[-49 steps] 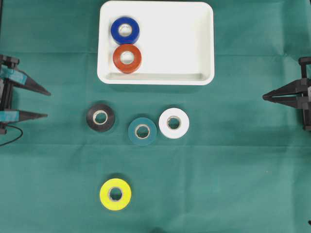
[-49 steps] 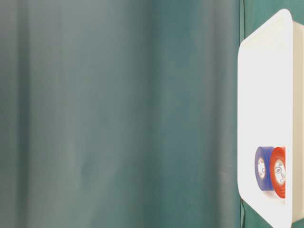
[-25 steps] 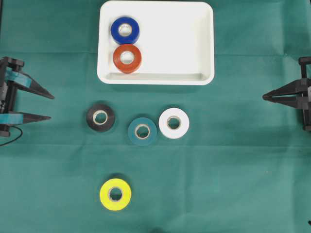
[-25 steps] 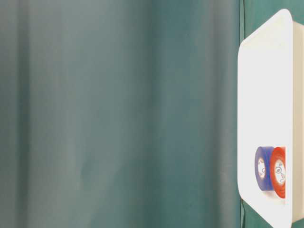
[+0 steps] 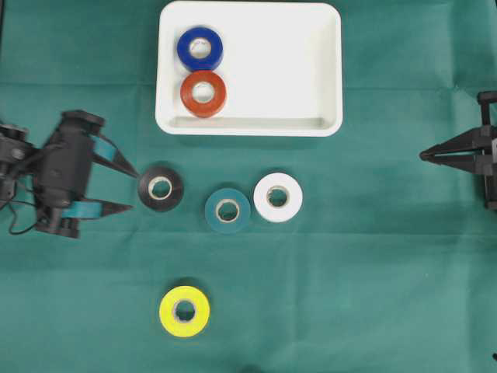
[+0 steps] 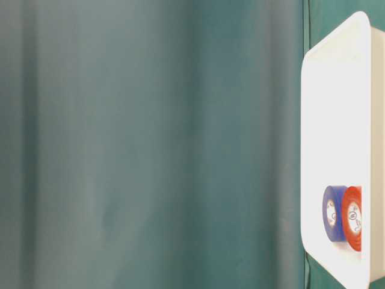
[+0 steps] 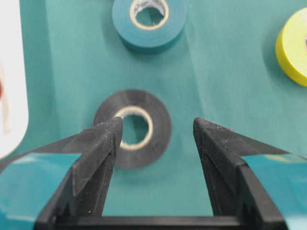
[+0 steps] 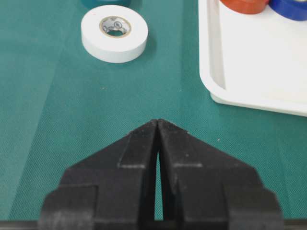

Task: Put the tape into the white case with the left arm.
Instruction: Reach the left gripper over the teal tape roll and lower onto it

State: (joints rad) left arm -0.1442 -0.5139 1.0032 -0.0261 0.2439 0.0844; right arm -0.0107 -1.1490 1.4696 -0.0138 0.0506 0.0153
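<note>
Teal-striped fingers of the left claw (image 5: 133, 189) stand apart with nothing between them, their tips just short of the black tape (image 5: 161, 187), which lies flat on the green desk (image 5: 349, 295) directly ahead; in the left wrist view the roll (image 7: 135, 127) sits just beyond the two tips, one tip overlapping the edge of its core hole and the other clear of its outer rim, though whether they touch it cannot be told. Next past the black roll along the claw's line lies the teal tape (image 5: 227, 210), and close to that, a little further, the white tape (image 5: 277, 196). Off to the claw's right side, well apart from the row, lies the yellow tape (image 5: 184, 311). To the claw's left and further out sits the white case (image 5: 326, 70), holding the red tape (image 5: 203, 93) nearer its close rim and the blue tape (image 5: 199, 48) just beyond it, the two touching. Farthest, across the desk, the right claw (image 5: 423, 155) rests with its fingers pressed together, holding nothing.
</note>
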